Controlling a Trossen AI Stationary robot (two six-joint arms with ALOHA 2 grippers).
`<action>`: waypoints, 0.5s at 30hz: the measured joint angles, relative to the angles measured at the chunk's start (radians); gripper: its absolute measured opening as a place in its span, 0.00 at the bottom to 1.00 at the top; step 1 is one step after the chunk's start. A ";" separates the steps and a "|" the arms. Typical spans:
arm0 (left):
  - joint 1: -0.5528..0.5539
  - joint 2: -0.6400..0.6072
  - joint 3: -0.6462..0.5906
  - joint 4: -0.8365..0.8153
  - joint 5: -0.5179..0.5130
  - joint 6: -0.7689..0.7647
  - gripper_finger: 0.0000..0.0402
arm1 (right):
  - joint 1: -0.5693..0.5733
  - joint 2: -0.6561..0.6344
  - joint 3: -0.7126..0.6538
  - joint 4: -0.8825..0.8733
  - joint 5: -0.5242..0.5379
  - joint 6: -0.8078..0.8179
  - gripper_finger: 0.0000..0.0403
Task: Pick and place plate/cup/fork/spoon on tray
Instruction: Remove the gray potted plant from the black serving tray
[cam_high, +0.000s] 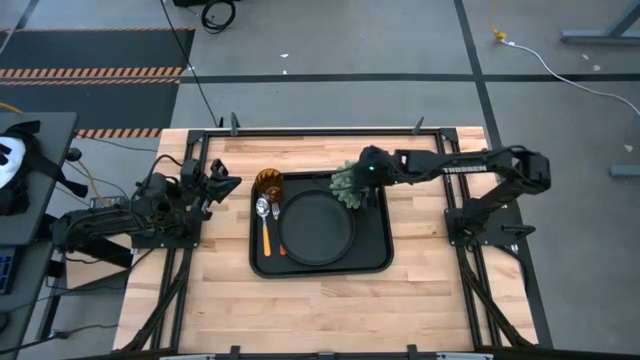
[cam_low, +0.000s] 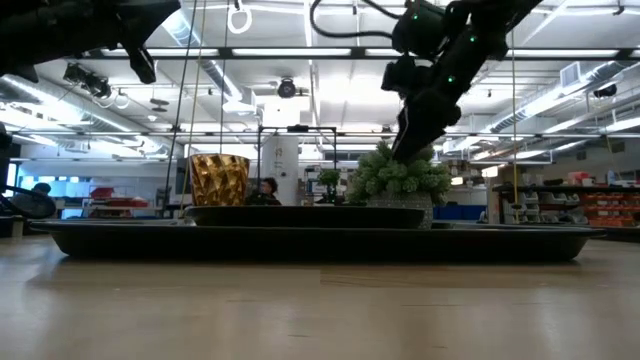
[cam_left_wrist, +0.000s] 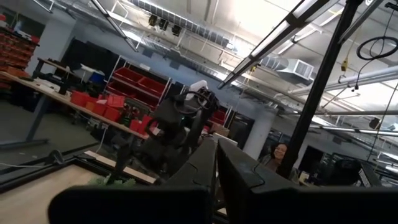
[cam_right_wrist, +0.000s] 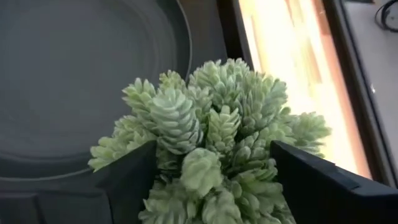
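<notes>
One large black rectangular tray (cam_high: 375, 262) carries one round matte black plate (cam_high: 316, 228), one amber-gold translucent cup (cam_high: 268, 181), one spoon (cam_high: 263, 208); right end effector (cam_right_wrist: 211, 171) straddles one fuzzy green plant (cam_right_wrist: 211, 134), fingers apart; left end effector (cam_high: 220, 180) waits, fingers together.

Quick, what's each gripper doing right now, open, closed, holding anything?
Left gripper: shut, empty, parked at the table's left edge.
Right gripper: open, jaws around the green plant on the tray.

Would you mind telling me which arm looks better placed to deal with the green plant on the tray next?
The right. Its right gripper already straddles the plant at the tray's far right corner, beside the plate, fingers either side. The left gripper sits back at the table's left edge, off the tray.
</notes>
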 joint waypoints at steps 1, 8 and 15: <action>0.000 0.000 0.000 0.000 0.000 0.000 0.06 | -0.005 0.010 0.001 0.000 -0.002 0.000 0.77; 0.001 0.000 0.000 0.000 -0.014 0.001 0.06 | -0.017 0.024 0.001 -0.003 -0.002 0.000 0.54; 0.001 0.000 0.000 0.000 -0.041 0.030 0.06 | -0.020 -0.015 -0.003 -0.022 0.014 -0.001 0.12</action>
